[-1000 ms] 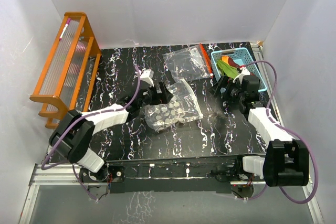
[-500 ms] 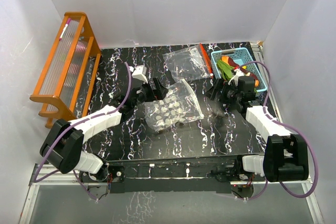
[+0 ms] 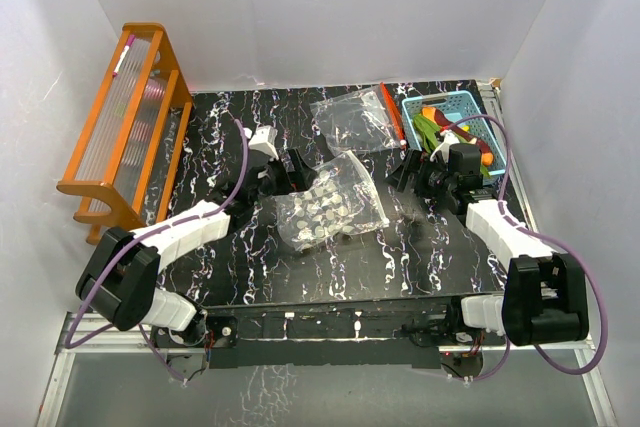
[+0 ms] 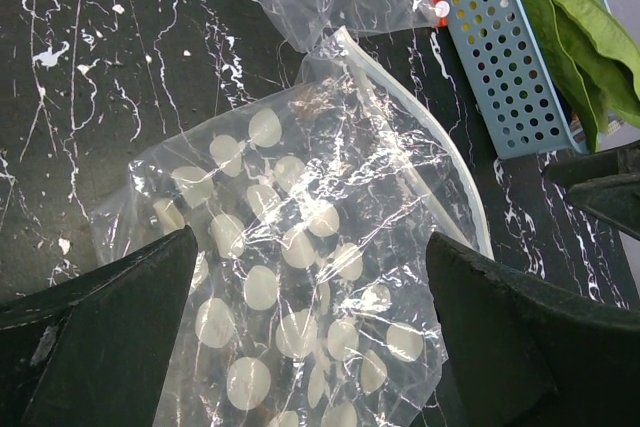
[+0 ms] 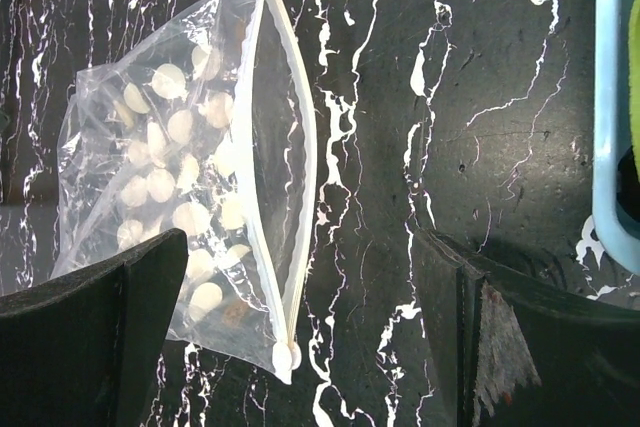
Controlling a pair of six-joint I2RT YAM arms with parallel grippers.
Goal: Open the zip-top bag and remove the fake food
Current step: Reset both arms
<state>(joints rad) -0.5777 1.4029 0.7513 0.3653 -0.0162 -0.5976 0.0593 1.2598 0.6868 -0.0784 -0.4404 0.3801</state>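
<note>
**Both hands clear of the disc bag, fingers spread wide**

Over the last second the left hand (image 4: 310, 239) has drawn back from the upper-left corner of the zip-top bag (image 3: 330, 209), going left and farther out. The right hand (image 5: 300, 237) has edged leftward toward the bag's right side. The bag lies much where it lay.

Nearest, the two arm bases sit along the near edge of the black, white-veined worktop (image 3: 220, 137). Both hands are spread fully apart and grip nothing.

The left hand is just off the bag's upper-left edge, and its wrist view looks down on the bag between its fingers. The right hand is to the bag's right, with a strip of bare worktop between them.

The bag lies flat in the middle of the worktop, clear plastic with pale round discs (image 4: 262, 287) inside. Its mouth faces the right hand. In the right wrist view the two white zip tracks bow apart, so the mouth gapes, and the slider (image 5: 287, 355) sits at one end.

Farther out, a second clear bag (image 3: 352, 117) with a red zip strip (image 3: 391, 112) lies flat, meeting the first bag's far corner. Just to its right, in the far right corner, is a light-blue basket (image 3: 470, 100). The fake food (image 3: 432, 129) lies in it: long green leafy pieces with orange and red bits showing, partly hidden by the right arm.

At the far left an orange wooden rack (image 3: 125, 127) stands along the wall.
</note>
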